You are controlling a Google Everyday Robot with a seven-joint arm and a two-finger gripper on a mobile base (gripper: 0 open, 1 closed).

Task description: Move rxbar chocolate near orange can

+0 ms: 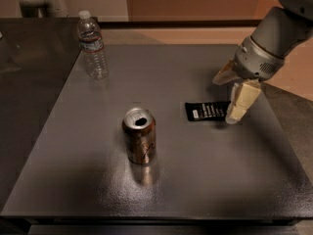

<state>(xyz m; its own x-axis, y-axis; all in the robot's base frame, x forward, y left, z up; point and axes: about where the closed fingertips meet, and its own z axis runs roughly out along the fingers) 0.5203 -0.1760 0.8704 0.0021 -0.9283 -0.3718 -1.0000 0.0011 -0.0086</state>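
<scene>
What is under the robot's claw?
The gripper hangs open over the right end of the black rxbar chocolate, which lies flat on the grey table. One finger covers that end of the bar, so whether it touches cannot be seen.

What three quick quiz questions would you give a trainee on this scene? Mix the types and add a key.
1. True or false: the rxbar chocolate lies flat on the table, apart from the orange can.
2. Pick one. The gripper is: A) shut on the orange can; B) open, at the bar's right end; C) parked off the table.
3. Fill in: the upright clear item at the table's far left is a ___.

Key: 1 true. 2 B. 3 water bottle.
</scene>
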